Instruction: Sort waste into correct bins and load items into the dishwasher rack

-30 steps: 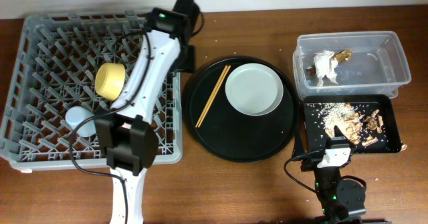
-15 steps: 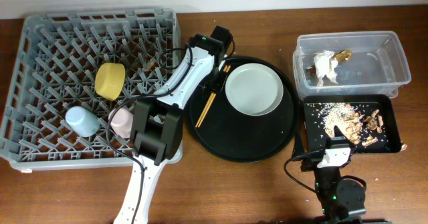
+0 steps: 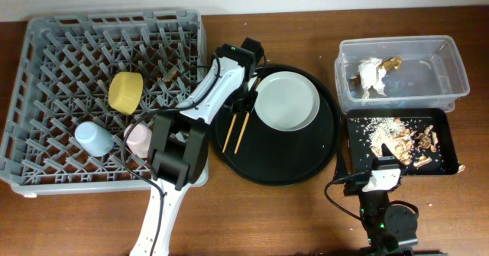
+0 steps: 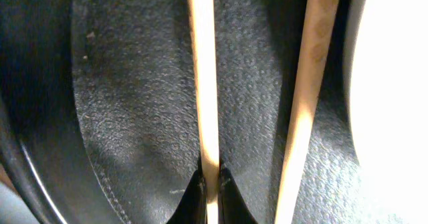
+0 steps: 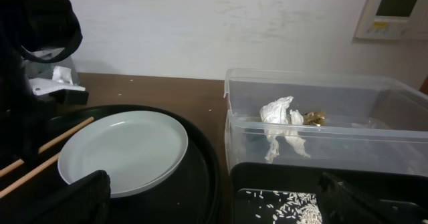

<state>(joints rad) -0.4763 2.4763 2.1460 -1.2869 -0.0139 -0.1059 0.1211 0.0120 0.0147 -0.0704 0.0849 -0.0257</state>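
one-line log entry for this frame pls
left gripper: shut on chopstick on round tray | right gripper: open | plate: on tray | rack: bowl, pink cup, blue cup

A large round black tray (image 3: pixel 283 160) is lying mid-table on the brown wooden table (image 3: pixel 252 218). A white wall (image 5: pixel 200 23) is running along the far side, carrying a pale control panel (image 5: pixel 396 10) at the far right.

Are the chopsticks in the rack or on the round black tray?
On the round black tray: both chopsticks lie there beside the plate.
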